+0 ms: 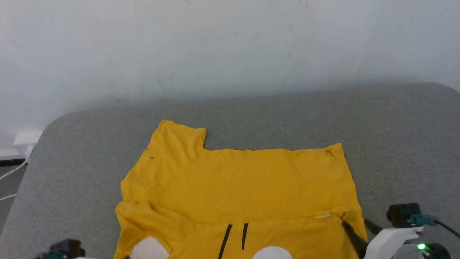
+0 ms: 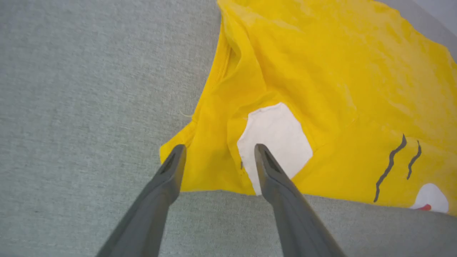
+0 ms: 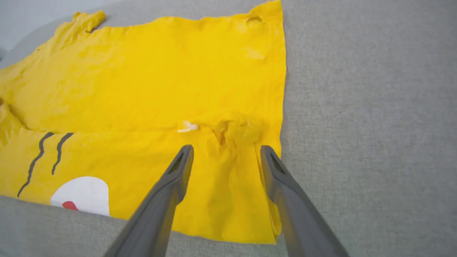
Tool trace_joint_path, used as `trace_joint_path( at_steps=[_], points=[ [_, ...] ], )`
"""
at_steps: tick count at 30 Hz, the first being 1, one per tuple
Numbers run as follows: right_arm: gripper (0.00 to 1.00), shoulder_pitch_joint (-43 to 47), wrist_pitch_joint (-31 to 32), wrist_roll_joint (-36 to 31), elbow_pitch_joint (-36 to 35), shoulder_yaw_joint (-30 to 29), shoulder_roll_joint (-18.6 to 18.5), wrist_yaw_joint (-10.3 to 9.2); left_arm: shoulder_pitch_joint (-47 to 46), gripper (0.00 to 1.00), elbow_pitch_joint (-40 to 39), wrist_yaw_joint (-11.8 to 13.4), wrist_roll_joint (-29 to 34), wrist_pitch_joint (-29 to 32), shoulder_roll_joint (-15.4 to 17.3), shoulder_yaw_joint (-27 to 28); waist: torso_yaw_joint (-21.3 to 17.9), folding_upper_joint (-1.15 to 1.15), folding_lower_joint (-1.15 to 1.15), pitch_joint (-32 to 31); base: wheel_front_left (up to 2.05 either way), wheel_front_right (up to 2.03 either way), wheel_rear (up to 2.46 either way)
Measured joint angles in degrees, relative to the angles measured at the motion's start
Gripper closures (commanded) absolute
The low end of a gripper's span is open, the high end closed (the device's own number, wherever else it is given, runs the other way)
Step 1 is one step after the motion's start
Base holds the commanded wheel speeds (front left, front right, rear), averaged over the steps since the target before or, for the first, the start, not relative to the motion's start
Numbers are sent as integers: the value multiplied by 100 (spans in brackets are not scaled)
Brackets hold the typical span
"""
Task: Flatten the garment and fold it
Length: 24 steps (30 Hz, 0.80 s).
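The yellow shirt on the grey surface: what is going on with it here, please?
A two-armed robot is working on a yellow T-shirt that lies on a grey padded surface. The shirt is spread fairly flat. A crease runs across it, and the print shows on the near part. The left gripper is over the near left corner and the right gripper over the near right corner. Both are open and hold nothing.

The head camera looks forward and down from above the near edge of the grey cloth-covered desk (image 1: 395,126). It faces the pale wall (image 1: 215,46) and takes in most of the yellow T-shirt (image 1: 237,180). Each wrist camera sits low and close behind its own pincer. The left pincer (image 2: 218,150) is at the shirt's near left corner and the right pincer (image 3: 226,149) at its near right. All three views share the two black stripes (image 1: 235,239), probably near the print's middle.
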Motion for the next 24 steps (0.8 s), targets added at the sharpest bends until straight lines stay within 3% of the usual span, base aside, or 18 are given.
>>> trace_joint_path(
  at_steps=[4, 8, 16, 24],
  points=[
    [0, 10, -995, -189, -194, -123, 46, 0, -337, 0, -84, -55, 34, -492, -5, 252, -3, 0, 0, 81, 0, 0, 0],
    [0, -24, -1614, -491, -456, -220, 210, 0, -928, 0, -136, -100, 253, -853, 27, 338, -26, 0, 1, 220, 0, 0, 0],
    [0, -452, -1919, -964, -1262, -316, 500, 0, -2774, 0, 335, -288, 594, -1114, 53, 277, -151, 0, 1, 771, 0, 0, 0],
    [0, -1000, -2103, -1078, -1972, -215, 621, 0, -4795, 0, 1549, -669, 647, -650, 212, 107, -453, 0, 3, 1577, 0, 0, 0]
  ],
)
